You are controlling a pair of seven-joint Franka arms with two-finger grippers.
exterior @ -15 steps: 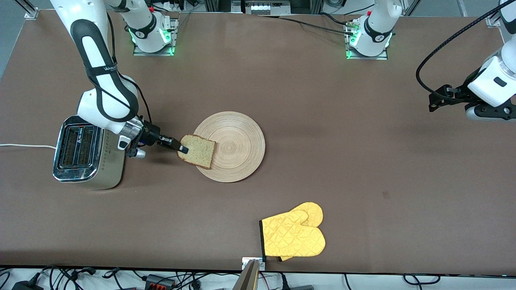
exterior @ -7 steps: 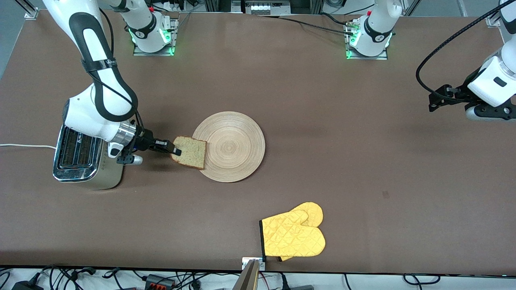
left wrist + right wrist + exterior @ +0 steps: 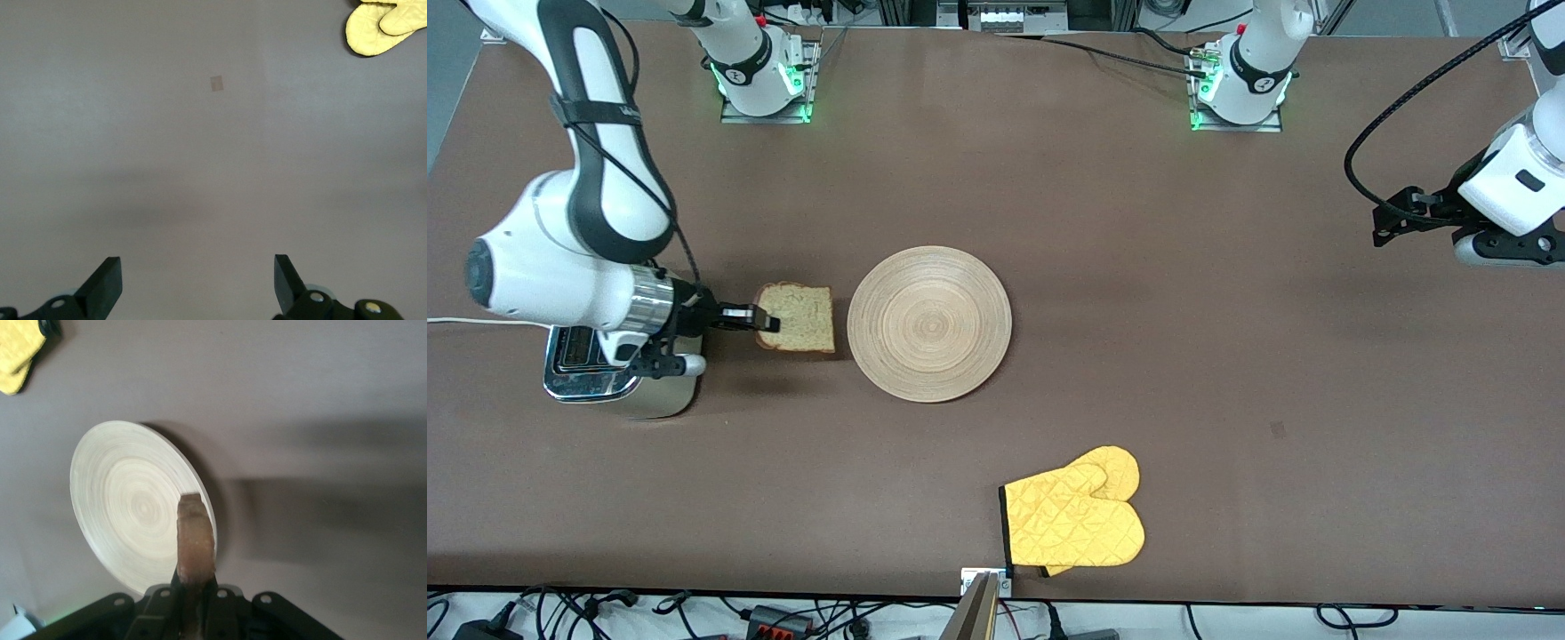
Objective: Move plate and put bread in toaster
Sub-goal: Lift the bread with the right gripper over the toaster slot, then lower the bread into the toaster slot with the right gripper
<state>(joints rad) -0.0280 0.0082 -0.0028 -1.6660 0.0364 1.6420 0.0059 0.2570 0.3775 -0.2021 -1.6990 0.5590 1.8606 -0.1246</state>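
Taking the plate (image 3: 929,324) as the landmark, the nearest thing to the front camera is a yellow oven mitt (image 3: 1073,522), lying well apart from the plate and close to the surface (image 3: 1227,400) edge. The plate itself sits bare around the middle of the surface, with nothing on it.

Level with the plate, toward the right arm's end, the bread (image 3: 797,317) hangs in the air just clear of the plate's rim, pinched at one crust edge by the right claw (image 3: 764,318), which is clamped tight on the slice. In the right wrist view the bread (image 3: 195,543) stands edge-on between the fingers, so its flat face is upright. The toaster (image 3: 605,373) stands past the bread from the plate, under the right wrist, its slots mostly hidden by the arm. The slice therefore lies between plate and toaster, and the coming move likely turns on carrying it over the chrome top and lining its long edge with a slot; the right arm is plainly the nearer one.

Open room lies all around the plate. Far from it, toward the left arm's end, the left claw (image 3: 1383,222) waits over bare surface, its fingers (image 3: 107,283) spread wide and holding nothing.
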